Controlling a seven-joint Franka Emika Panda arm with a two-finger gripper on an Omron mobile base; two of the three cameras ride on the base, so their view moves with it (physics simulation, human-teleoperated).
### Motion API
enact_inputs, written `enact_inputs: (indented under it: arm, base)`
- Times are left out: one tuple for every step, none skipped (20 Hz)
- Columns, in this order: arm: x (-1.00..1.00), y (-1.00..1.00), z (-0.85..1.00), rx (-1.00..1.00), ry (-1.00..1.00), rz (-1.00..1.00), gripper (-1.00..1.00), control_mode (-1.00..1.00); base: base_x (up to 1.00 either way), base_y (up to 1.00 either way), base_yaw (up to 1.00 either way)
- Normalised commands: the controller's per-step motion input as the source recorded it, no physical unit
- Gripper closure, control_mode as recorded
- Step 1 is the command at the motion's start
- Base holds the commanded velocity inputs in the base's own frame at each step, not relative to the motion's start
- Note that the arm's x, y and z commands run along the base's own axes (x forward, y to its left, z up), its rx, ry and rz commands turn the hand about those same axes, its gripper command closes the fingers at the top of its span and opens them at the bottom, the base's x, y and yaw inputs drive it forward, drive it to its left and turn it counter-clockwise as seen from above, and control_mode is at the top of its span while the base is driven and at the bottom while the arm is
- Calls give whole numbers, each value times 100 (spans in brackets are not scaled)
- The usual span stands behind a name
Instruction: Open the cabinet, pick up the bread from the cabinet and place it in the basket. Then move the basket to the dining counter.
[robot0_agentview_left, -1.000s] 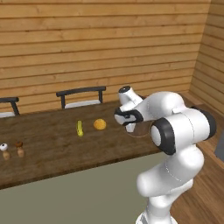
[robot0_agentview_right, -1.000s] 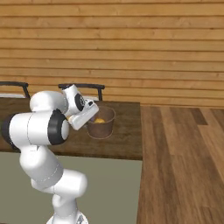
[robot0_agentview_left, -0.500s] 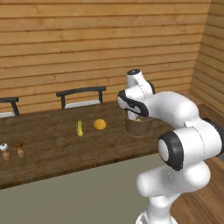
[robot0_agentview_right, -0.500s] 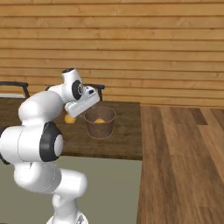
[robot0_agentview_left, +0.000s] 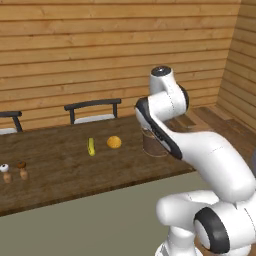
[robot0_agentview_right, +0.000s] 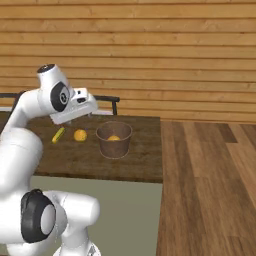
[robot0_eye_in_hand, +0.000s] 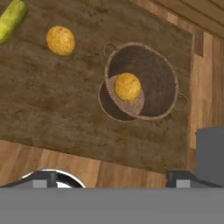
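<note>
My hand (robot0_agentview_right: 80, 111) hangs above the worktop (robot0_eye_in_hand: 52, 109) with its fingers spread wide and nothing between them, so I judge the step in hand is pulling clear after setting the basket (robot0_eye_in_hand: 142, 83) down on the dining counter. To do it well I should rise straight up and keep my fingers apart, so nothing snags the woven rim or the small loop handles at its sides, and swing away only once I am well above the rim. In the hand view the basket sits just right of centre, round, brown and woven, tapering to a smaller base, standing upright near the worktop's end. The bread (robot0_eye_in_hand: 127, 86), a rounded yellow-orange lump, lies on the basket's floor. A similar orange lump (robot0_eye_in_hand: 60, 40) rests on the bare wood at about ten o'clock from the basket, well apart from it, with a slim yellow-green piece (robot0_eye_in_hand: 12, 19) farther out the same way.
</note>
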Motion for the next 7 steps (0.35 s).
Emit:
enact_inputs:
  arm:
    - [-81,61,66,11,-24,-45,-100,-100]
    - [-61,59,53,13,-14,-41,-100,-100]
    - [-49,55,46,16,-9,-37,-100,-100]
    - [-32,38,31,22,-1,-29,-100,-100]
    - [-24,27,17,27,0,-21,-100,-100]
    - [-9,3,0,29,0,-12,-100,-100]
    - [0,0,0,27,0,-9,-100,-100]
  base:
    - [0,0,0]
    - [0,0,0]
    - [0,0,0]
    - [0,0,0]
    - [0,0,0]
    - [0,0,0]
    - [0,0,0]
